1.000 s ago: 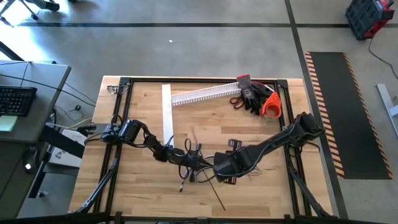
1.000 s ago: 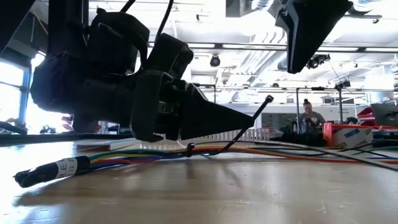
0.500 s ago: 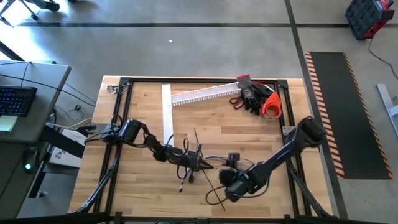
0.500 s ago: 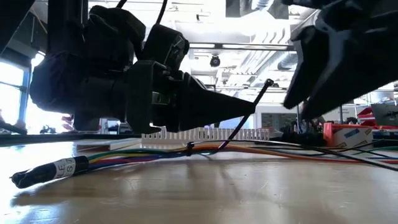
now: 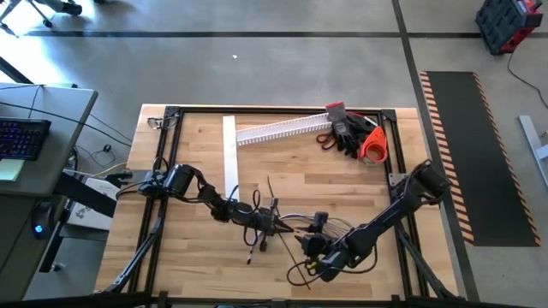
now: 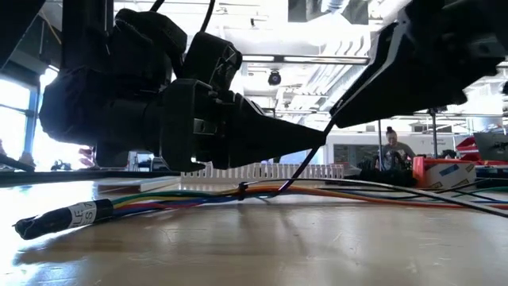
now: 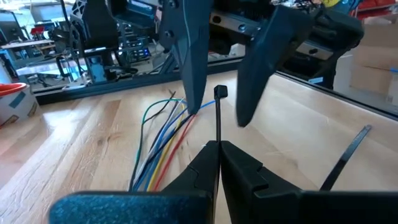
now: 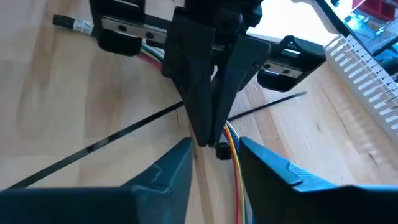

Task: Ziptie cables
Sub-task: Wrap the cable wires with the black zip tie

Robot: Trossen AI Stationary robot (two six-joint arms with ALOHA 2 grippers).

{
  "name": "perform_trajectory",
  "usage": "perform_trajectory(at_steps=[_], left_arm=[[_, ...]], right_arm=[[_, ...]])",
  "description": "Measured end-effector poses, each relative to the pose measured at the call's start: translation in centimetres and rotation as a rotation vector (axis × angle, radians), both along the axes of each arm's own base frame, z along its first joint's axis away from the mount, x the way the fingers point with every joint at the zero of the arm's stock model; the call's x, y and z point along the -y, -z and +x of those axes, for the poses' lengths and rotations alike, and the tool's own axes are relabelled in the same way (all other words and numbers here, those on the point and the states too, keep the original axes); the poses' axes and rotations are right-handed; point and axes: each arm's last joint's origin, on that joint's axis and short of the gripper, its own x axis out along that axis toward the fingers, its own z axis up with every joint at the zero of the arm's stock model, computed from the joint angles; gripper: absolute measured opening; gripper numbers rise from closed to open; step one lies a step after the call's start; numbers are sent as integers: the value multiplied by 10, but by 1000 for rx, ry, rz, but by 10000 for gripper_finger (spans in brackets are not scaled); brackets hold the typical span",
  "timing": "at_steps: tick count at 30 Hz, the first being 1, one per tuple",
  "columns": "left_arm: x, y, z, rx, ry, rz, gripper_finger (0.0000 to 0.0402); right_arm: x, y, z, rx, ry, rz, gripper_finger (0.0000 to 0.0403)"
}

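The cables (image 6: 159, 199), a bundle of coloured wires, lie on the wooden table (image 5: 197, 257); the left wrist view also shows the cables (image 7: 155, 149). A black ziptie (image 6: 286, 176) is looped around them and slants up to its small head (image 6: 343, 125). My left gripper (image 7: 217, 146) lies level just above the table and is shut on this ziptie. My right gripper (image 8: 217, 165) slants down toward it from the near right, open. Its fingers stand on either side of the ziptie's head (image 8: 222, 151), apart from it. My left gripper pinches the ziptie's strip (image 7: 218, 134) between its two fingertips, a little below the head. The fingers come level from the table's left. The strip sticks out beyond the fingertips to the head (image 7: 220, 92), and its other end is wrapped around the cables (image 6: 242, 191) on the table.
One loose ziptie (image 8: 93, 146) lies under my right gripper. A white slotted channel (image 5: 282, 128), a flat white strip (image 5: 229, 158), gloves and scissors (image 5: 347, 133) sit at the far side. A person (image 6: 393, 143) sits beyond the table.
My right gripper has come down and toward the table's near edge, has tipped from steeply down to a shallower slant, and now stands at the ziptie's head. My left gripper and the ziptie have kept still.
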Motion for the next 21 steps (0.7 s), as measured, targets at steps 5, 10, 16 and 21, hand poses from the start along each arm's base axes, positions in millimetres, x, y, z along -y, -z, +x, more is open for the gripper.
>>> perform_trajectory(at_steps=[5, 10, 16, 21], left_arm=[[0, 1, 0, -10, -8, -11, 0], [-1, 1, 0, -19, -36, -24, 8], [-12, -8, 4, -18, -76, -69, 74], [-19, -20, 5, -92, -107, -44, 122]], right_arm=[[1, 0, 2, -18, -21, -10, 44], [-4, -7, 5, -60, -69, 34, 8], [-11, -41, 10, -203, -28, 113, 3], [-13, -67, 11, -344, 18, 268, 2]])
